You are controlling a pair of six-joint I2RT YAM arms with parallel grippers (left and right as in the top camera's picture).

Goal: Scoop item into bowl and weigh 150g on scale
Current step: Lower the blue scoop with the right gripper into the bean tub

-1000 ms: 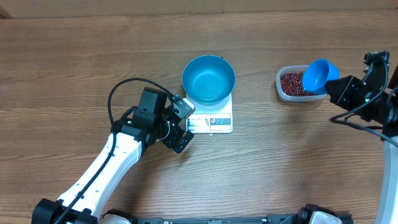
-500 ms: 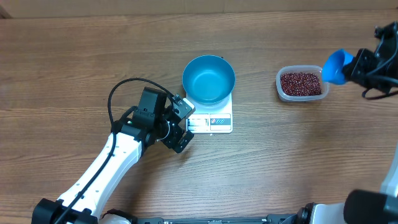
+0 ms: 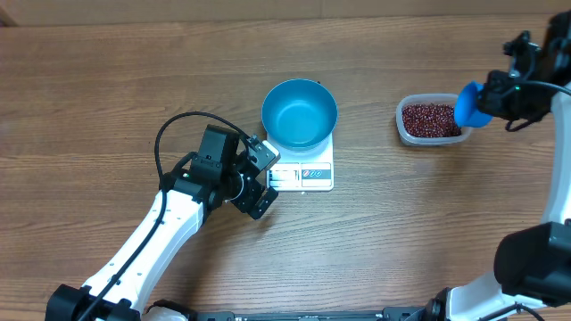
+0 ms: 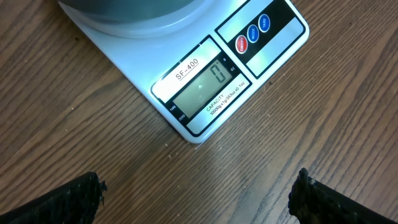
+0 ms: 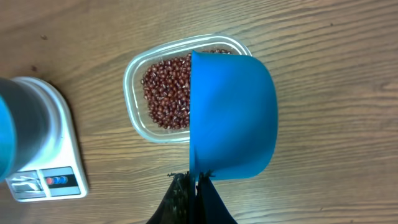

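Right gripper (image 5: 194, 185) is pressed together, pinching the blue scoop (image 5: 233, 118). We see the scoop tipped on its side over the right end of the clear tub (image 5: 129, 84), and we can't tell what's inside it. Beans (image 5: 165, 93) sit heaped in the tub. Bowl (image 3: 299, 113) sits on the scale (image 4: 205, 87), and the display reads 0. Left gripper (image 3: 261, 181) is spread wide over the surface (image 3: 107, 89), just beside the scale's display edge, holding nothing.

Left arm (image 3: 152, 241) stretched from lower left toward centre, left gripper (image 3: 266, 178) low, fingers spread wide; right arm (image 3: 562, 169) at far right edge, right gripper (image 5: 194, 180) pinched closed, apparently on the handle of the scoop (image 5: 231, 118)
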